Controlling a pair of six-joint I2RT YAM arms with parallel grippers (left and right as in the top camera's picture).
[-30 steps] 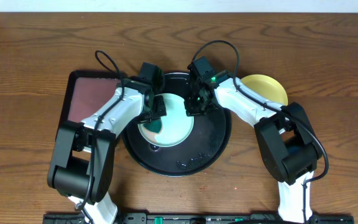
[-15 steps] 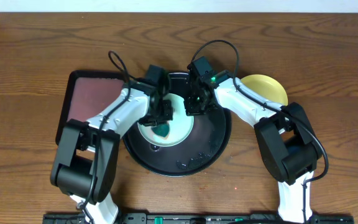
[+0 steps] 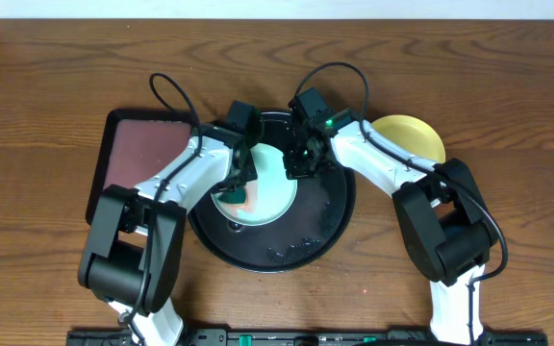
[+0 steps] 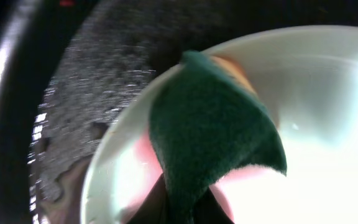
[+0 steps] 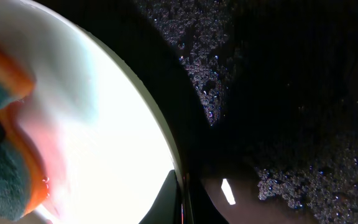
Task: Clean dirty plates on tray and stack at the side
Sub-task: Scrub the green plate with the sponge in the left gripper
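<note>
A pale mint-green plate (image 3: 267, 187) lies on the round black tray (image 3: 325, 226). My left gripper (image 3: 234, 189) is shut on a green sponge with an orange back (image 4: 213, 134) and presses it on the plate's left part (image 4: 328, 118), where pink smears show. My right gripper (image 3: 299, 168) is shut on the plate's right rim (image 5: 166, 140), one finger inside and one outside. The sponge also shows in the right wrist view (image 5: 2, 158). A pale yellow plate (image 3: 412, 137) lies on the wood to the right of the tray. A third plate does not show.
A rectangular black-rimmed tray with a maroon inside (image 3: 138, 154) lies left of the round tray. Water drops and foam lie on the black tray's floor (image 5: 291, 180). Bare wood-grain tabletop (image 3: 56, 86) surrounds everything.
My left gripper has swept the sponge across the plate, right and then back toward the left part. My right gripper has stayed on the rim.
</note>
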